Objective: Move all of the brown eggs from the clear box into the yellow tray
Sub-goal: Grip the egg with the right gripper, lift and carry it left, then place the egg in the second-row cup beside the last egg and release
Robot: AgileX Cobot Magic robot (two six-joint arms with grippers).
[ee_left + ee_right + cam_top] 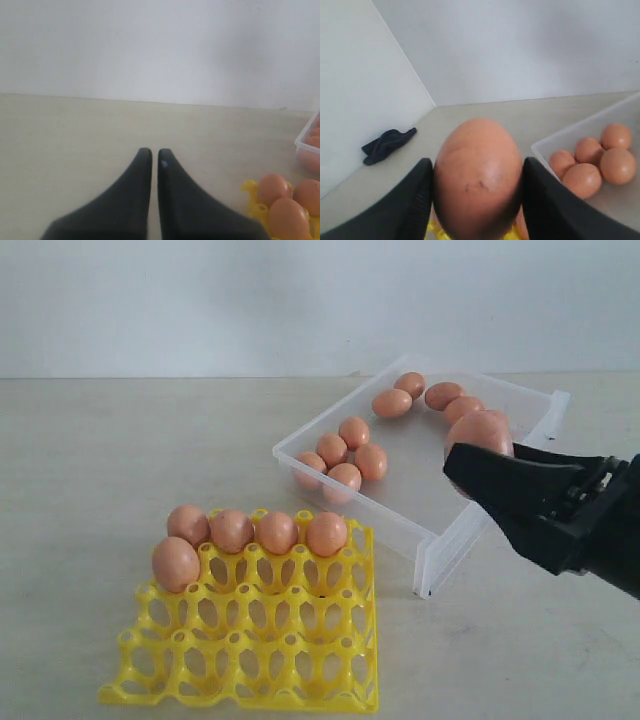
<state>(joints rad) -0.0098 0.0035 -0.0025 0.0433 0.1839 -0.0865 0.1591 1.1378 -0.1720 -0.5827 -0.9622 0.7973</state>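
Eggs (351,431) are light, smooth and brittle: your right jaws pinch one egg (480,432) across its waist above the box (385,515), the others lie inside it or in the tray (250,660), and your left jaws sit empty and nearly pressed together, so squeeze gently.

A dark crumpled cloth (387,145) lies on the pale table (545,112) — beside the white wall (350,100).

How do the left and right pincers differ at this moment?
The left pincer is shut on nothing; the right pincer is shut on a brown egg. The left pincer hangs over the table near the yellow tray; the right pincer is by the clear box. Both are dark and tapered.
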